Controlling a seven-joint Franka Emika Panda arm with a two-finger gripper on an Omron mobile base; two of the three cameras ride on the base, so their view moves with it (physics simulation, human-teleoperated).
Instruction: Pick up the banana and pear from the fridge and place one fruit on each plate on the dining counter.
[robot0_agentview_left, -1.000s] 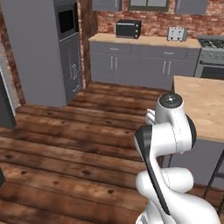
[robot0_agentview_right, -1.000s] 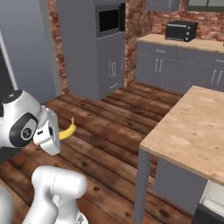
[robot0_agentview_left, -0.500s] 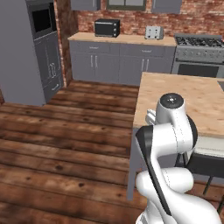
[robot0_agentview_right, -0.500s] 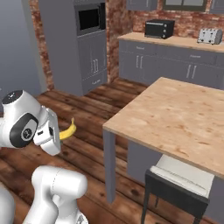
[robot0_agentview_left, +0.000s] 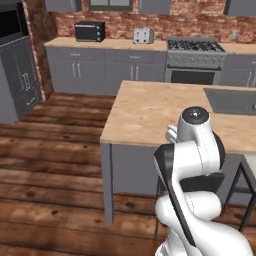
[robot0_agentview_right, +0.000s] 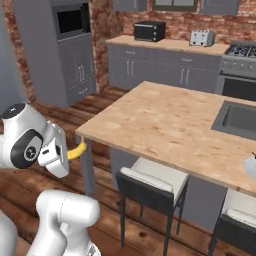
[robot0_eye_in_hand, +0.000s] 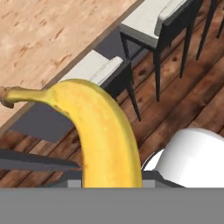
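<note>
Robot carries a banana (robot0_eye_in_hand: 103, 131) toward the dining surface (robot0_agentview_right: 165, 120).

The end effector (robot0_agentview_right: 70, 152) is pinched on the banana, which sticks out beside the arm, low and off the near corner of the wood-topped surface; in the hand view the fruit curves up over the stools (robot0_eye_in_hand: 98, 68) below. A pale plate (robot0_agentview_right: 250, 166) shows at the far right edge of the surface, just this side of the inset sink (robot0_agentview_right: 240, 119), which looks empty; what the plate holds I cannot tell. Risks, as I judge them: the plate lies well away, so the arm must lift the banana above the surface edge, or the fruit could knock the corner and slip from the grip. A release too near the sink could send it rolling in. The stools crowd the base's approach.
</note>
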